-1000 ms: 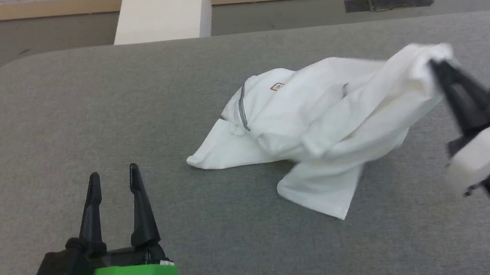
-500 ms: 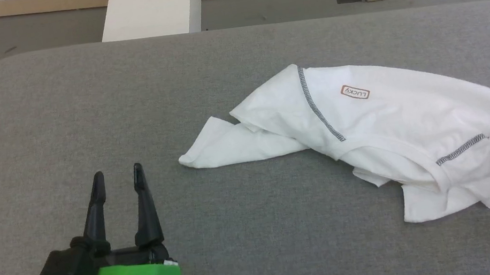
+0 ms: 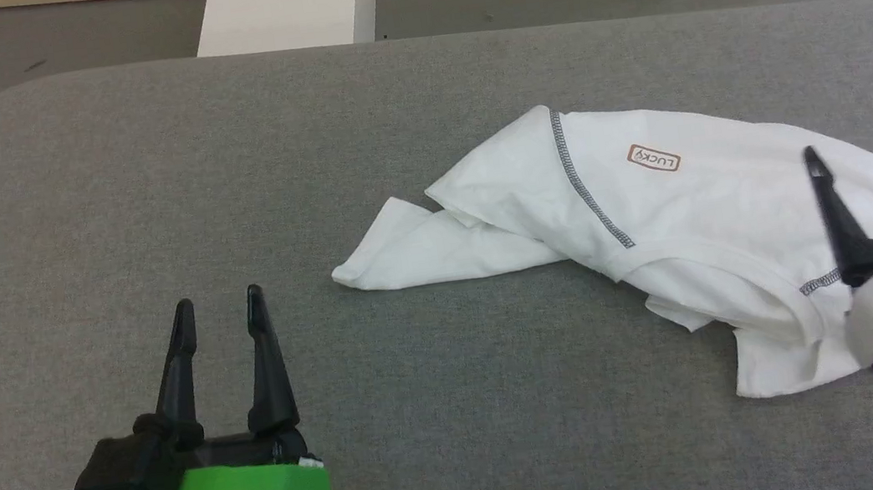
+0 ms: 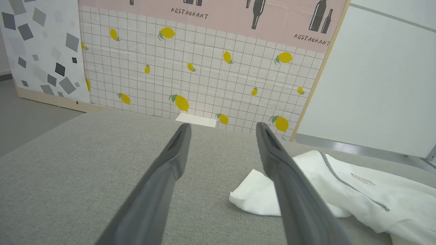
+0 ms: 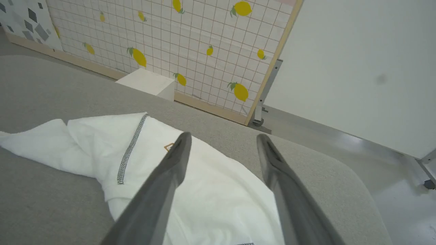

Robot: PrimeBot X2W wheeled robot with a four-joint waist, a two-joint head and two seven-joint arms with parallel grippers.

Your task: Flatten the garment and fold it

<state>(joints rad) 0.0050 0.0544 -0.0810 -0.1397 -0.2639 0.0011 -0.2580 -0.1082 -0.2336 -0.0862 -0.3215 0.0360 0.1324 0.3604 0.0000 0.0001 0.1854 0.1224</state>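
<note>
A white shirt (image 3: 701, 202) is laid crumpled on the grey bench (image 3: 143, 191).
Its LUCKY label (image 3: 654, 158) is turned up, and a bunched end is trailed toward the left tool (image 3: 218, 299), which is held spread apart, well clear of the shirt. The right tool (image 3: 850, 137) is held over the shirt's right part, fingers apart, nothing gripped.

**Bright, even light with soft shadows**

We see bright, diffuse light from above in every view. The garment (image 3: 700, 193) throws only a thin, soft shadow onto the grey table (image 3: 143, 191) along its near edge, and its white cloth looks nearly washed out. The right gripper (image 5: 223, 135) blurs toward its wrist view's bottom edge.
</note>
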